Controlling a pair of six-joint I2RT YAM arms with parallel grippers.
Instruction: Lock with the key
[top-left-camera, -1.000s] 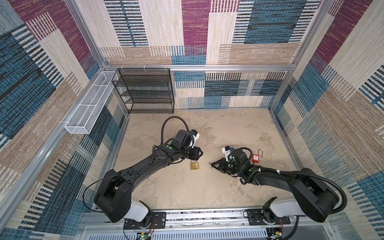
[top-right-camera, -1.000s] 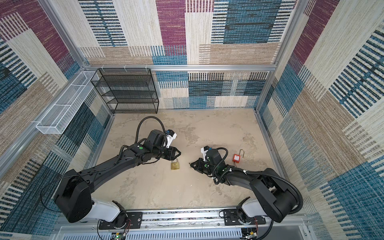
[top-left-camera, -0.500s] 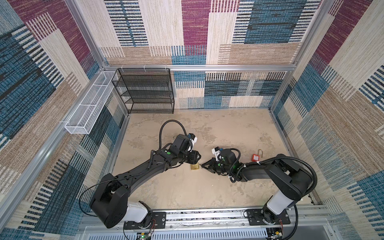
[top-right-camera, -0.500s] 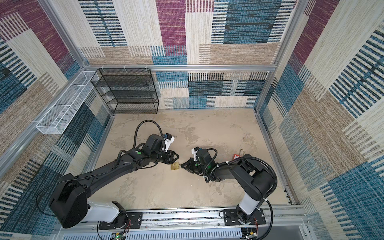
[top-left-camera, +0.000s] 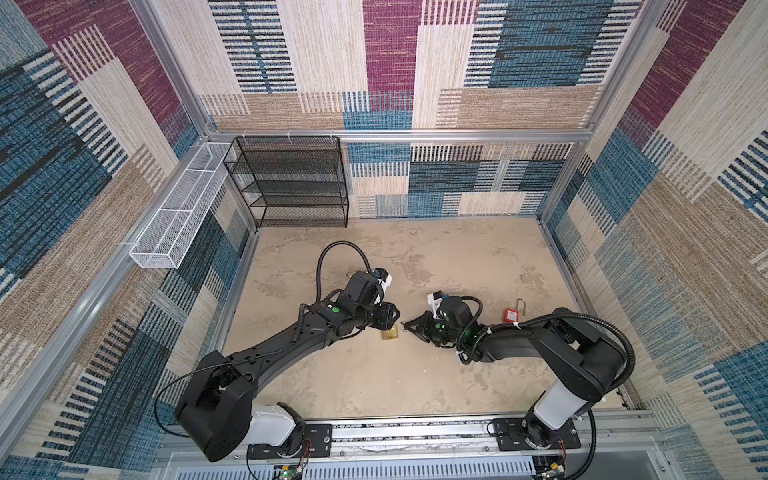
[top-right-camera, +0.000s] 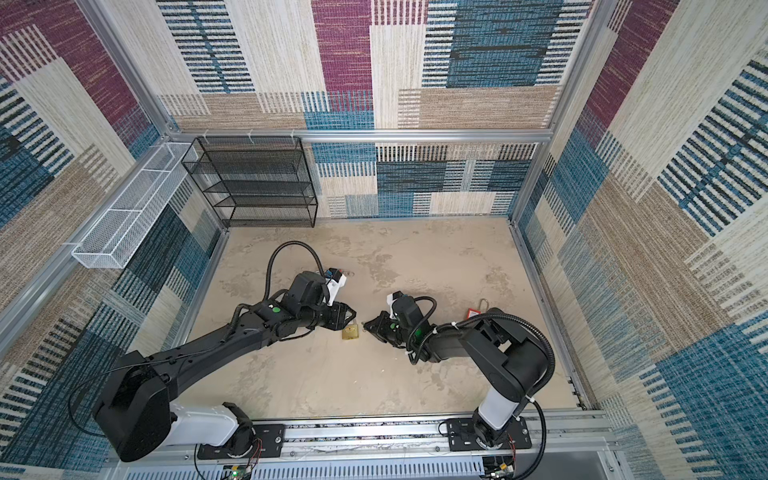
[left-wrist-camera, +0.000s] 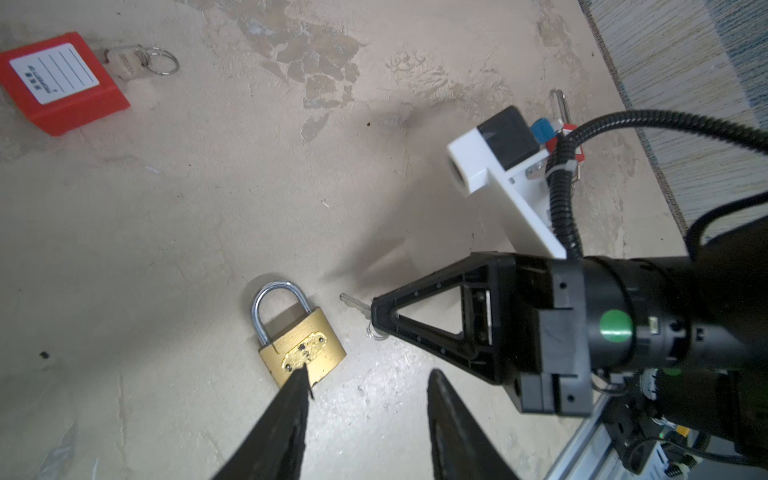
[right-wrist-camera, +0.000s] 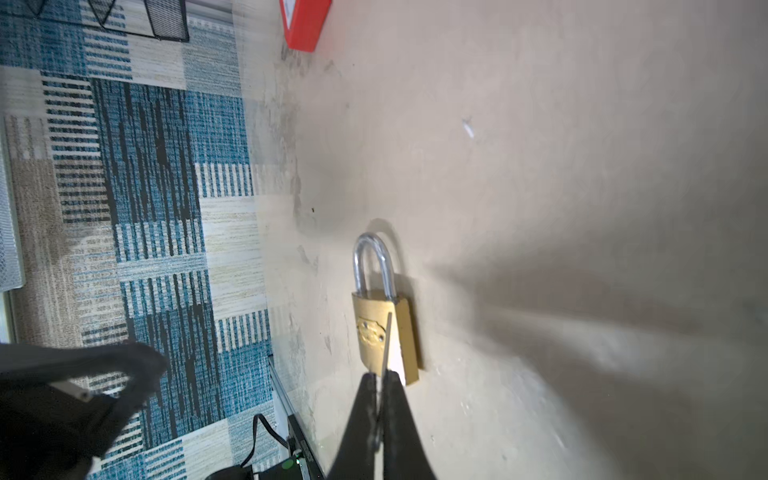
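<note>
Pinching the key (right-wrist-camera: 387, 345) between pressed-together jaws, the right gripper (right-wrist-camera: 380, 380) aims the blade at the brass padlock (left-wrist-camera: 301, 345). The lock lies flat on the tabletop (top-left-camera: 374, 386) between the two arms, shackle toward the back wall (looks seated, can't tell if latched). The left gripper (left-wrist-camera: 368, 378) hangs over the lock with jaws spread and nothing in them. One fingertip (left-wrist-camera: 297, 380) overlaps the body's face; contact is unclear.

Handling, my guess: the lock is dense, rigid and smooth, so it will likely skid if the key pushes on it unbraced. Best hold is across the flat sides of the body, leaving the keyway end clear. The key is thin, light and stiff, and could twist in the pinch.

Containers: the black mesh shelf (top-left-camera: 291, 183) and white wire basket (top-left-camera: 174, 224) sit back-left, with nothing seen in either. A red padlock (top-left-camera: 512, 314) lies well apart.
</note>
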